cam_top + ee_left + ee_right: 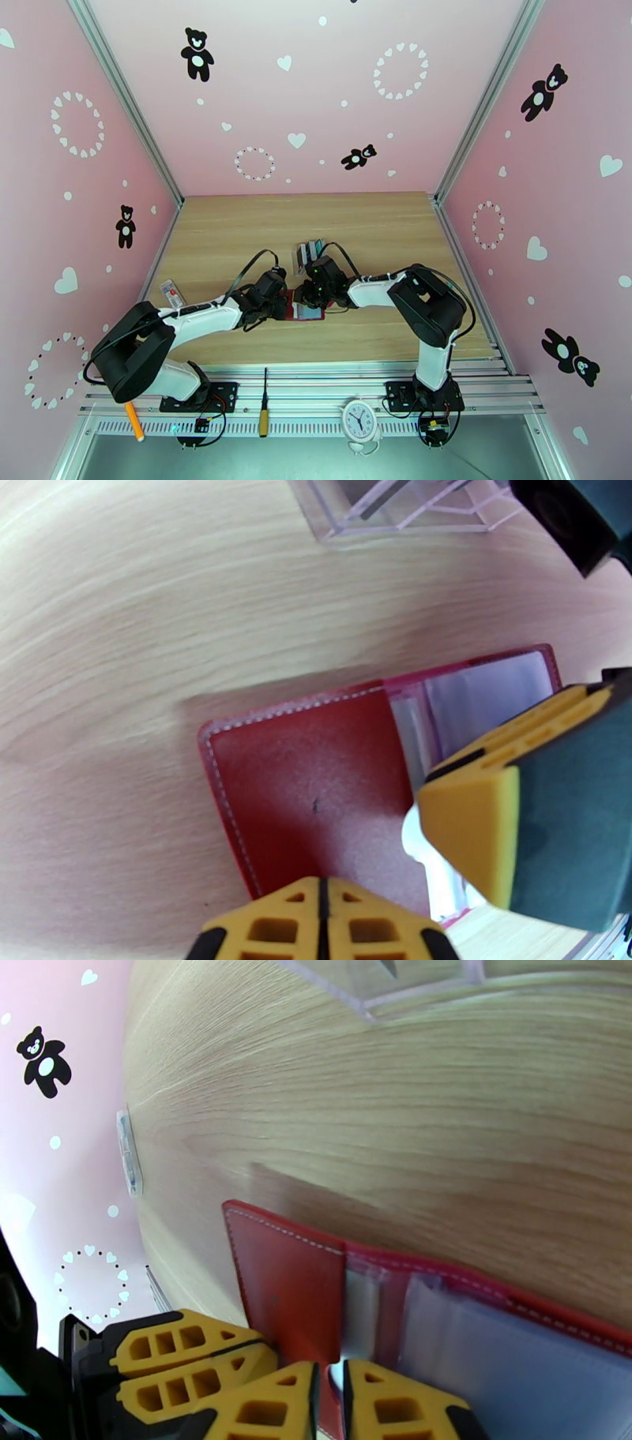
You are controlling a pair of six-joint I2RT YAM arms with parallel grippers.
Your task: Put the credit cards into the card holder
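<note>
Wallet point(316, 796): open on the table point(237, 229), pockets up.
Left claw point(320, 910): pressed together at the red flap.
Right claw point(332, 1374): nearly together over a white sliver point(351, 1319); cannot tell if it grips.

card holder point(316, 796): dark red, pale stitching along the edge, one small dark speck on the cover
pockets point(505, 1355): grey, see-through
table point(237, 229): light wood grain
walls point(316, 95): pink, with white hearts, heart rings, dots and black teddy bears
left gripper point(320, 910): yellow-orange fingers, black seams
right gripper point(328, 1398): same yellow-orange
arms point(201, 316): white shells, black joints
rack point(411, 511): clear
credit cards point(310, 253): teal, black, grey
screwdriver point(263, 421): yellow handle, dark shaft
marker point(134, 421): orange
clock point(359, 418): white face
</note>
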